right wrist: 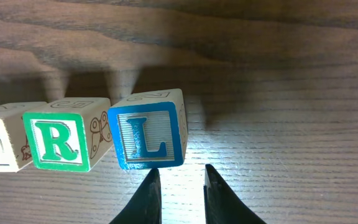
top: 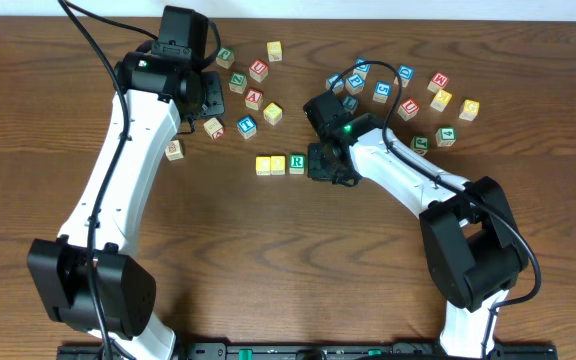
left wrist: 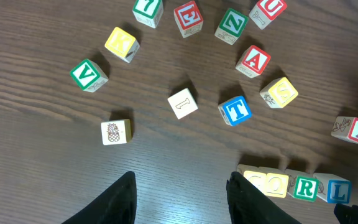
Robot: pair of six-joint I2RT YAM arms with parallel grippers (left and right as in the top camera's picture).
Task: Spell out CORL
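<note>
Cubes C (top: 263,165), O (top: 279,164), R (right wrist: 58,142) and L (right wrist: 146,140) lay side by side to read as the word, right jaws narrow, empty beside L, left jaws wider, empty.

Overhead looks down — both wrist views share R cube (right wrist: 57,142).

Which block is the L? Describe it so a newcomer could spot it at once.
Find the row of four cubes in the middle of the table. The L cube is its right end, beside the green R cube, just ahead of the right gripper; only it has a blue letter.
</note>
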